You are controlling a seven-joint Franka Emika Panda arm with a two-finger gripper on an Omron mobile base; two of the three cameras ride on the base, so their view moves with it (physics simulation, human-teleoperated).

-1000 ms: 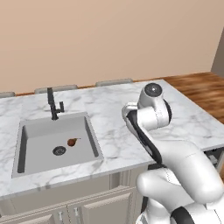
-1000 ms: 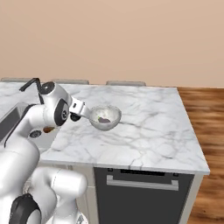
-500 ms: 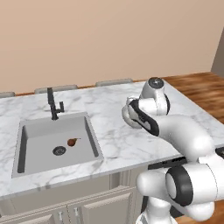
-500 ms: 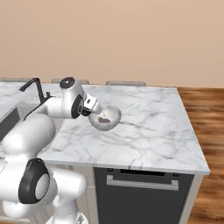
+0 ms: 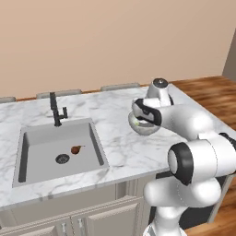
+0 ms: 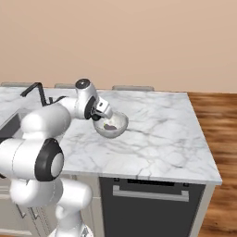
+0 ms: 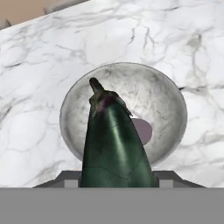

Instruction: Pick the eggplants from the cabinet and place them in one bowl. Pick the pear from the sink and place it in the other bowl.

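Observation:
A dark green-purple eggplant [image 7: 113,144] points stem-first down at a grey bowl [image 7: 166,100], and my gripper [image 6: 102,111] is shut on it. The eggplant's stem hangs over the bowl's left half. A purple patch [image 7: 142,130] lies at the bottom of that bowl. From the left base camera the hand [image 5: 144,115] hovers just above the bowl [image 5: 146,128] on the marble counter. The right base camera has the bowl [image 6: 115,126] right of the hand. A small brown pear [image 5: 76,149] lies in the sink [image 5: 27,152] near the drain.
A black faucet [image 5: 56,109] stands behind the sink. The marble counter [image 6: 157,139] stretches right of the bowl to its edge, with a dark appliance front [image 6: 148,203] below it. Wooden floor [image 6: 222,139] lies to the right.
The arm has shifted a short way from beside the bowl, carrying the eggplant until it hangs over the bowl. The pear has stayed in the sink.

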